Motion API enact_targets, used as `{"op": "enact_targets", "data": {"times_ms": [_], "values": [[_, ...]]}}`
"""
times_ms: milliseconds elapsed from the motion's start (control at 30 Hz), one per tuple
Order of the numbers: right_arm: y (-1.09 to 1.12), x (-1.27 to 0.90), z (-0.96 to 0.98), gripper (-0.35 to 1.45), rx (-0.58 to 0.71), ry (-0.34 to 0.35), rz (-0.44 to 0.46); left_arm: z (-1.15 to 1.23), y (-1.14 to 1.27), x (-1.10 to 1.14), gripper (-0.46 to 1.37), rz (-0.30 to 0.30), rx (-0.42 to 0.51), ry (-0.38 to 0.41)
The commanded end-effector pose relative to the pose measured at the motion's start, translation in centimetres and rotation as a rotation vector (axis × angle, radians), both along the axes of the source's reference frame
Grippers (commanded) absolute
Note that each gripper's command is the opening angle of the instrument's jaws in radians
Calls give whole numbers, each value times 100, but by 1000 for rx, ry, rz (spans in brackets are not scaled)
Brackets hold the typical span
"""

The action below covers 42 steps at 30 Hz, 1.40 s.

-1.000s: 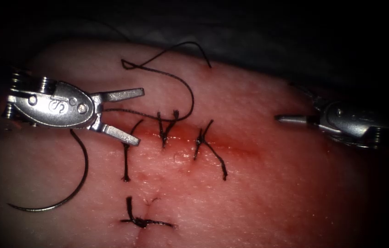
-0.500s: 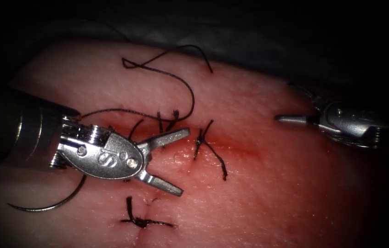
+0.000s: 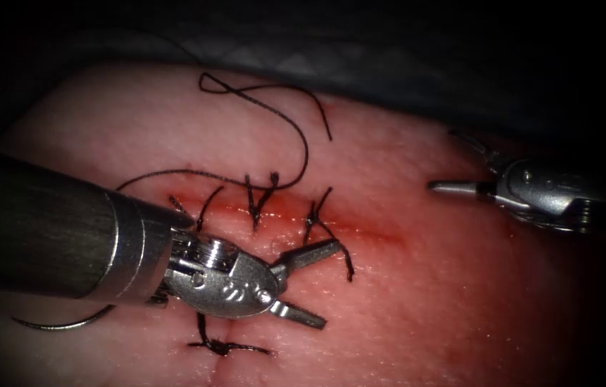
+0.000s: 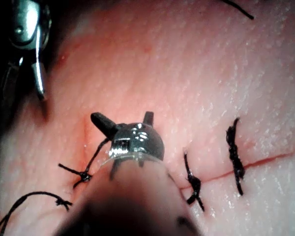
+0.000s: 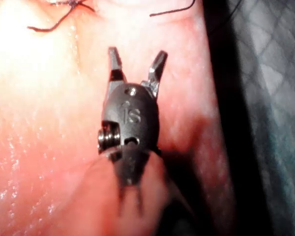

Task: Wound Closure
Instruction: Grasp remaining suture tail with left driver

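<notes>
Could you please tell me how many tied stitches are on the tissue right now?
4: three along the cut, one below at. The left tool may hide more.

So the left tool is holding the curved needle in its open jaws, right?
No. In the endoscope view the left tool has its jaws open but holds nothing. The needle lies loose on the tissue, left of the cut, behind the tool's shaft.

The left tool (image 3: 317,283) is travelling down and to the right across the tissue (image 3: 425,301), its jaws spread and holding nothing, and its shaft is now covering much of the needle (image 3: 52,326). The loose thread (image 3: 281,107) loop above the cut is shifting upward.
</notes>
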<state>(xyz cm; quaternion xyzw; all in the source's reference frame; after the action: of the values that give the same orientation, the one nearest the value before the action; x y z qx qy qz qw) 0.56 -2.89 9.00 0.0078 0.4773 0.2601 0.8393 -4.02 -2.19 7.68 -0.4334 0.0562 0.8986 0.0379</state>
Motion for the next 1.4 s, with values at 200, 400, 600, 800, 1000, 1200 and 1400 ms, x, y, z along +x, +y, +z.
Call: {"op": "enact_targets", "data": {"times_ms": [200,400,600,800,1000,1200,1400], "values": [[0,0,0,96,1,1,-2,18,-4,-6,55,4,-16,9],[0,1,0,96,0,1,-1,41,-8,-12,54,9,-32,26],[-1,2,1,96,-1,0,-1,53,-7,-17,51,5,-44,42],[-1,3,1,96,-1,0,-1,59,-5,-20,47,3,-45,44],[-2,4,2,96,-2,0,-1,73,-5,-28,30,0,-52,50],[-2,4,2,96,-2,0,-1,83,-3,-22,-5,3,-55,49],[-2,4,2,96,-1,2,-3,81,-4,-22,-35,17,-74,52]]}}
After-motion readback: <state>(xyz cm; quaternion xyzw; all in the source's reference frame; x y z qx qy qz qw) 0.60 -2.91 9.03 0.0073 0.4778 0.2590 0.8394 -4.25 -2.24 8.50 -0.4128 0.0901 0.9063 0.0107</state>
